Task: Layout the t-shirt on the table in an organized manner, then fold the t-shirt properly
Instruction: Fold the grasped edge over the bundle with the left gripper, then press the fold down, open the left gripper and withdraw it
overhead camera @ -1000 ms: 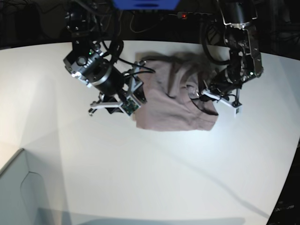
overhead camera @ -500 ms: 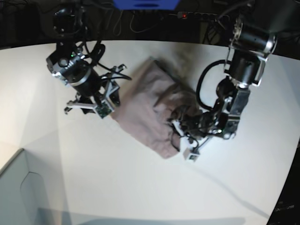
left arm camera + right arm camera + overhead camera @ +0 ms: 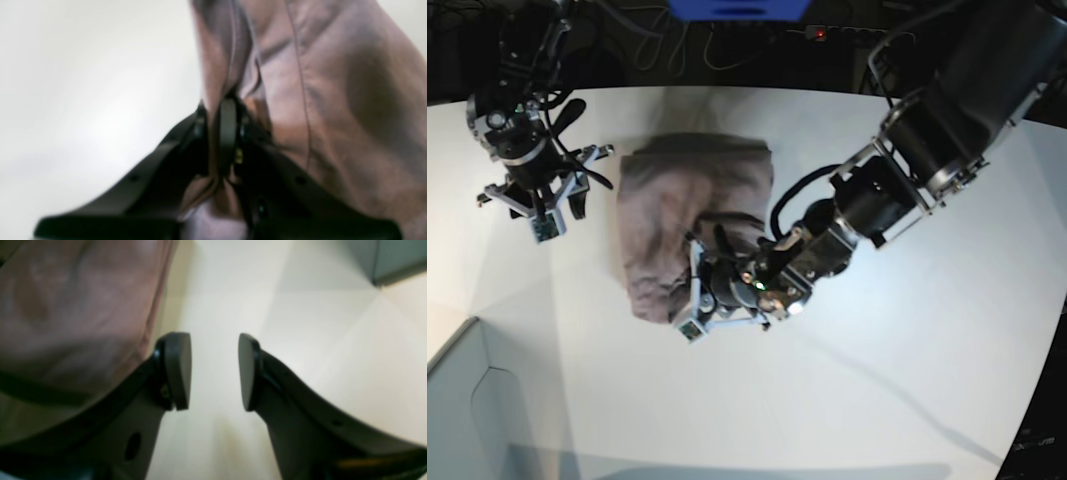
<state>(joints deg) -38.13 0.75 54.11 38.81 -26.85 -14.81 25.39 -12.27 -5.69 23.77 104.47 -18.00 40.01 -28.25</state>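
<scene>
The mauve t-shirt (image 3: 682, 205) lies bunched and wrinkled on the white table (image 3: 877, 400), left of centre. My left gripper (image 3: 699, 292) reaches in from the right and sits low at the shirt's near edge. In the left wrist view this gripper (image 3: 220, 115) is shut on a fold of the t-shirt (image 3: 333, 100), with cloth pinched between the fingers. My right gripper (image 3: 542, 212) hovers left of the shirt, apart from it. In the right wrist view it (image 3: 215, 370) stands open over bare table (image 3: 300, 306), with the t-shirt (image 3: 66, 306) beside its left finger.
A pale box corner (image 3: 467, 400) stands at the front left of the table, also seen in the right wrist view as the box corner (image 3: 393, 260). Dark cables and equipment line the far edge behind the table.
My left arm has swung across to the left and nearer, dragging the t-shirt with it. My right arm has pulled away to the left, off the shirt, still open.
</scene>
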